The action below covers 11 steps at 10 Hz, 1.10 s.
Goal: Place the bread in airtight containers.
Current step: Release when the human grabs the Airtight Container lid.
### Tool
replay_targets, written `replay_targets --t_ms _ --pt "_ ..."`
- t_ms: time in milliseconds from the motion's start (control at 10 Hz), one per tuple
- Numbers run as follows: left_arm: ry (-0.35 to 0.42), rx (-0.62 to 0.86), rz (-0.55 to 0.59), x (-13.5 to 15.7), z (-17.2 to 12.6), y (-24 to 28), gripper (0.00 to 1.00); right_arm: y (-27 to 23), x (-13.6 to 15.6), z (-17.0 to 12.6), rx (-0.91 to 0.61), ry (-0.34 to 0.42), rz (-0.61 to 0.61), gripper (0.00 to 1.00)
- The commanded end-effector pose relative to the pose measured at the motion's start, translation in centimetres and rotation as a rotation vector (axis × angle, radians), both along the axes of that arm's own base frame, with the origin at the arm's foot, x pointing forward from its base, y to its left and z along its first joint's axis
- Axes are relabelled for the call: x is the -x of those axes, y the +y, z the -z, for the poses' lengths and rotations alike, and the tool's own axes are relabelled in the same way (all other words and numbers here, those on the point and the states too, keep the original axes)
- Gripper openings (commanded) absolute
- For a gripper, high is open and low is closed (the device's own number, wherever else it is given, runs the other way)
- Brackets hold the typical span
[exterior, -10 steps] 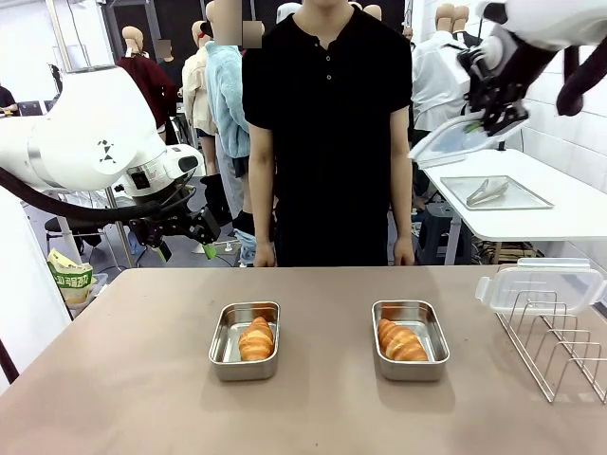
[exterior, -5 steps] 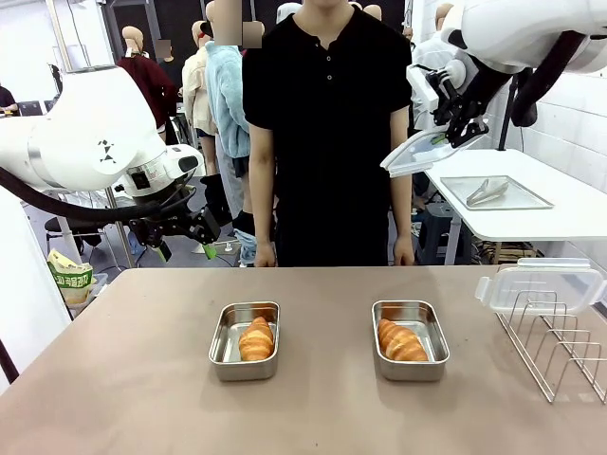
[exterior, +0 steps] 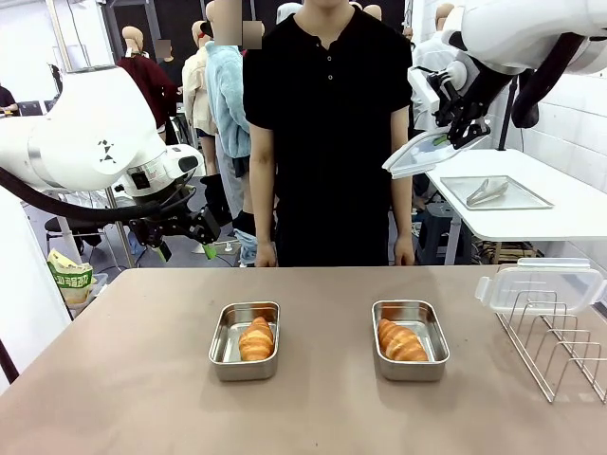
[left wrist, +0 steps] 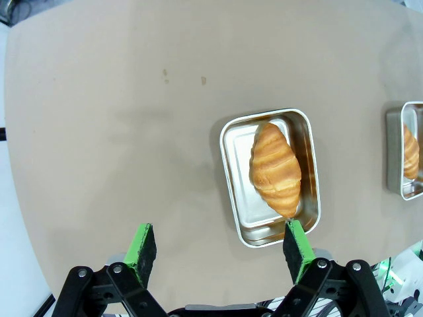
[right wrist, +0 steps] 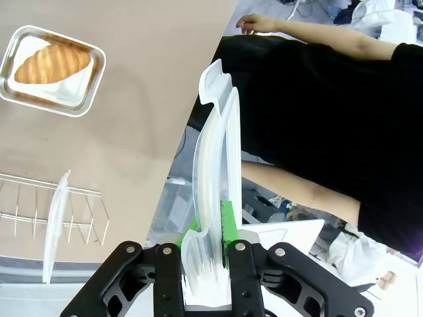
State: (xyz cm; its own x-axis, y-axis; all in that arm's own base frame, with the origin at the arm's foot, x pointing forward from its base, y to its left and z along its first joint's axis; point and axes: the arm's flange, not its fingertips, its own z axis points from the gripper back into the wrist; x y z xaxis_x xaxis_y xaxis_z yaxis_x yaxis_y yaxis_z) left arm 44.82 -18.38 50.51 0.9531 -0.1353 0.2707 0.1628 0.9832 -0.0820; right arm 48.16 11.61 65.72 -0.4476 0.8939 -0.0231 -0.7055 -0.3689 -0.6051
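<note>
Shifted leftward, the lid is being clamped by the right gripper; the left gripper is being held wide.

In the left wrist view, the right-hand tin runs off the picture's edge, but its roll is still in view. The wire rack at the near right is cropped too. The clear lid hides most of the right gripper's green pads.

Wire rack on brown table, person behind, tongs on tray
</note>
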Motion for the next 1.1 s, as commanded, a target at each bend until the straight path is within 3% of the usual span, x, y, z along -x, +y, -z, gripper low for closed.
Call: replay_targets --t_ms 0,1000 --pt "-0.004 -0.006 -0.011 -0.26 -0.13 0.07 1.00 -0.07 0.39 0.20 -0.013 0.001 -0.002 0.00" --pt "-0.004 -0.006 -0.011 -0.26 -0.13 0.07 1.00 -0.07 0.39 0.20 -0.013 0.001 -0.002 0.00"
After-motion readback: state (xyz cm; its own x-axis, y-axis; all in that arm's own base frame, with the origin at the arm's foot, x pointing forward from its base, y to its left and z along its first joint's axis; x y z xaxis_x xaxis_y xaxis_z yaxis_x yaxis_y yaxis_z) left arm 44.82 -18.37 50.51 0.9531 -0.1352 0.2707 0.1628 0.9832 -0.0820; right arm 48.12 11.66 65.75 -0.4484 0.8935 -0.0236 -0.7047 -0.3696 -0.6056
